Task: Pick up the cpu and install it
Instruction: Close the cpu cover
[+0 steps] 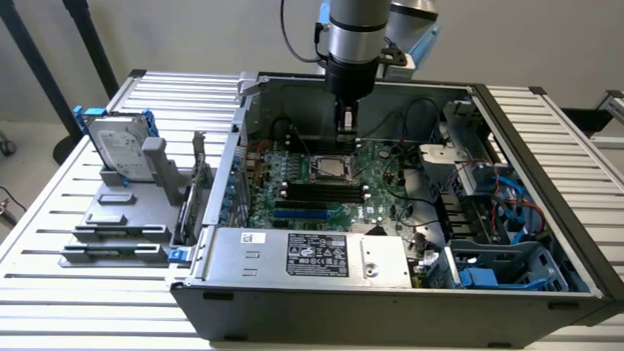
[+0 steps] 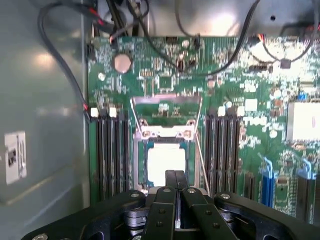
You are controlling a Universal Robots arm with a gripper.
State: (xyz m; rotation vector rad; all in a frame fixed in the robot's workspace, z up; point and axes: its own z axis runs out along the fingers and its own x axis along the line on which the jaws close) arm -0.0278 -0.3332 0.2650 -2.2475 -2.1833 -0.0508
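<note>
A slatted metal table (image 1: pixel 575 146) bears one open grey computer case (image 1: pixel 390 303). One silvery square cpu (image 2: pixel 165 159) lies in its dark socket (image 2: pixel 140 165). The black gripper (image 2: pixel 175 175) hangs over it, fingers pressed together. The power-supply label (image 1: pixel 317 254) is unreadable.

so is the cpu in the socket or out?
In. The cpu lies flat within the socket, its retention frame raised.

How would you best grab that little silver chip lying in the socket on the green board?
Probably by two opposite thin edges, coming straight down. The cpu lies flat, metal top up, sunk in the socket frame, with memory slots on both sides and the case walls around, so no sideways approach looks free. The gripper hangs above it.
</note>
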